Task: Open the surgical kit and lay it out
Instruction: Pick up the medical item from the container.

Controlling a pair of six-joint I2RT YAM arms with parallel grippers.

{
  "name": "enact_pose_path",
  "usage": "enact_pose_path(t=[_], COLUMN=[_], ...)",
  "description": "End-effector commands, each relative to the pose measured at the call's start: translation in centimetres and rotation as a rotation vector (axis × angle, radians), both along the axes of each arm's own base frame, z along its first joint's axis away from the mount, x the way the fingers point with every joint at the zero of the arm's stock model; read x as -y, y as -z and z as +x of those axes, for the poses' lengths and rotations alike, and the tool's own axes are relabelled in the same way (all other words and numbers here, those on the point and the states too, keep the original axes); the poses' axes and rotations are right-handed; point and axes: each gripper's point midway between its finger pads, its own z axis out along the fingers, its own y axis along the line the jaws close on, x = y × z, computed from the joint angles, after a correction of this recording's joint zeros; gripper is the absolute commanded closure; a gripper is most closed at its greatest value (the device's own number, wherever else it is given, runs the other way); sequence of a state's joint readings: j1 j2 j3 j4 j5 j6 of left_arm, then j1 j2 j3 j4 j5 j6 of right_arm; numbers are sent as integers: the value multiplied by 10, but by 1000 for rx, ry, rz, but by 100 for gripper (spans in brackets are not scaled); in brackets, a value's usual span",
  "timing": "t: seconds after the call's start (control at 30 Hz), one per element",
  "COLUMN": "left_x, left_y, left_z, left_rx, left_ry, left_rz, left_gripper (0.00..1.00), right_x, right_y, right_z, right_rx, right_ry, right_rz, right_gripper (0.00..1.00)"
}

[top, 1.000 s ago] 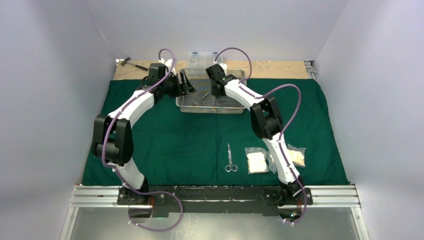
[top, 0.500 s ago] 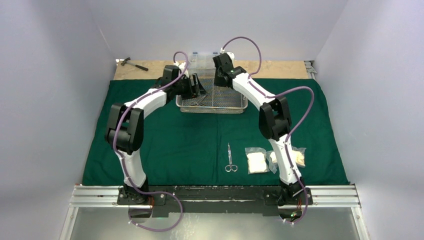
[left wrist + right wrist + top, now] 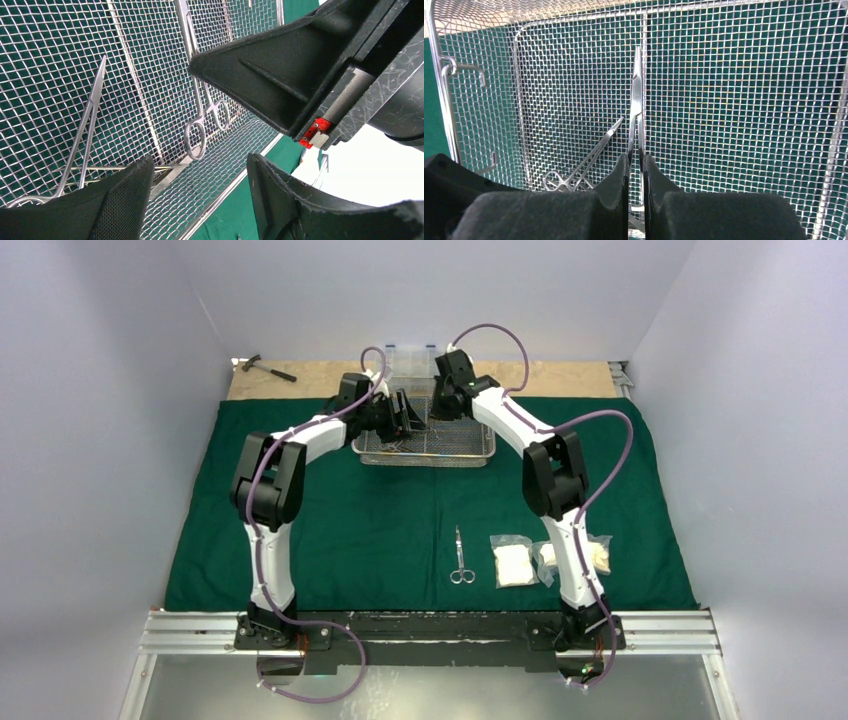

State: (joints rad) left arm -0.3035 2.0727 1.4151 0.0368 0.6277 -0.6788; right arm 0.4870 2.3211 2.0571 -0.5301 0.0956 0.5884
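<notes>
The dark green cloth (image 3: 380,520) lies spread flat, with the steel mesh tray (image 3: 470,454) at its far middle. My right gripper (image 3: 440,412) (image 3: 635,167) is shut on a slim steel instrument (image 3: 637,95), whose tip points out over the tray's mesh. To its left, my left gripper (image 3: 408,416) (image 3: 199,162) is open over the tray, nothing between its fingers. Ring-handled instruments (image 3: 200,120) (image 3: 586,162) lie in the tray. One pair of scissors (image 3: 459,558) and gauze packets (image 3: 514,563) (image 3: 597,553) rest on the near cloth.
A clear plastic box (image 3: 408,359) stands right behind the tray on the wooden strip. A small hammer (image 3: 266,367) lies at the far left. White walls close in left, right and back. The right arm crosses over the gauze packets.
The left arm has swung right, bringing its open gripper from the tray's left edge over the tray. The right gripper, shut throughout, has risen.
</notes>
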Motion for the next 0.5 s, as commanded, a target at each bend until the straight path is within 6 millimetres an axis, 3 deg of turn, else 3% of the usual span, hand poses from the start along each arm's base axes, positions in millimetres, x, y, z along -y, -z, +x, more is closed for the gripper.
enact_pose_path(t=[0.0, 0.23, 0.33, 0.47], left_x=[11, 15, 16, 18], left_y=[-19, -16, -17, -20], left_z=[9, 14, 15, 14], left_rx=[33, 5, 7, 3], left_ry=[10, 5, 7, 23], left_rz=[-61, -78, -82, -98], left_gripper=[34, 47, 57, 79], right_x=[-13, -23, -25, -26], right_y=[-61, -62, -63, -63], right_z=[1, -7, -9, -10], right_rx=[77, 46, 43, 40], right_ry=[-25, -71, -79, -87], right_rz=[151, 205, 217, 226], right_gripper=[96, 96, 96, 96])
